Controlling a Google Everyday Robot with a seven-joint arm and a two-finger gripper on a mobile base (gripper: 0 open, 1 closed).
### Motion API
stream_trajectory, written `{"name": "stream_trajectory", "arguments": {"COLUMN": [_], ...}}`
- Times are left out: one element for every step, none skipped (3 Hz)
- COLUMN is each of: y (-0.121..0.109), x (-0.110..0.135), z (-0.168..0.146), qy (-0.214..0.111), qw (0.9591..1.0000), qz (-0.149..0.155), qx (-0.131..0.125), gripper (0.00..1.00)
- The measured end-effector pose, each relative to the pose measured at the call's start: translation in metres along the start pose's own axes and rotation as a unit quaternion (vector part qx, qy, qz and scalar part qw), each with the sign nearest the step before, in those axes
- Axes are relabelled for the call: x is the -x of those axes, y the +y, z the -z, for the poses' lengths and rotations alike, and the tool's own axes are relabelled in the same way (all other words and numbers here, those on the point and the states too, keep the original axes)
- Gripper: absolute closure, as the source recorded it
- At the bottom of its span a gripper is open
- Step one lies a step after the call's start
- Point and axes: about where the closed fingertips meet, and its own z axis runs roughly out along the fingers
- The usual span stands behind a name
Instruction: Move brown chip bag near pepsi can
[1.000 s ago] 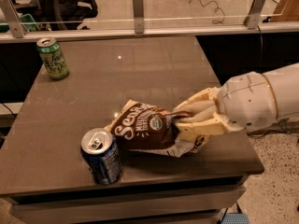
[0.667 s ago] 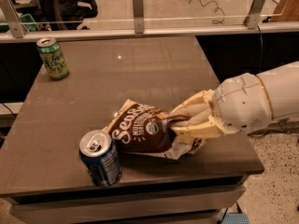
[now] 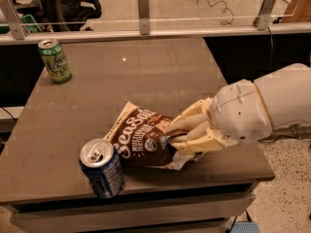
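The brown chip bag [image 3: 142,139], dark brown and cream with white "SeaSalt" lettering and a small green seal, lies near the table's front edge. Its left end is right beside the pepsi can [image 3: 102,168], a dark blue can with a silver top that stands at the front left. My gripper [image 3: 181,135] comes in from the right with cream fingers [image 3: 192,114] opening at the bag's right end.
A green can with a yellow-green label [image 3: 55,60] stands at the back left of the dark table [image 3: 146,72]. A glass barrier on metal posts [image 3: 143,11] runs behind the table. The table's front edge is just below the pepsi can.
The gripper has moved left with the bag, bringing its left end closer to the pepsi can. The pepsi can has moved slightly toward the front; the green can has not moved.
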Motion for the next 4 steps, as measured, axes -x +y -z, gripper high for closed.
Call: {"name": "stream_trajectory", "arguments": {"y": [0.004, 0.006, -0.003, -0.036], "x": [0.000, 0.000, -0.011, -0.044], "z": [-0.005, -0.007, 0.001, 0.025], "qy": [0.014, 0.021, 0.044, 0.083], "qw": [0.9999, 0.9998, 0.9989, 0.9951], "qz": [0.004, 0.006, 0.007, 0.007], "qx": [0.003, 0.003, -0.013, -0.054], "gripper": [0.12, 0.00, 0.00, 0.00]}}
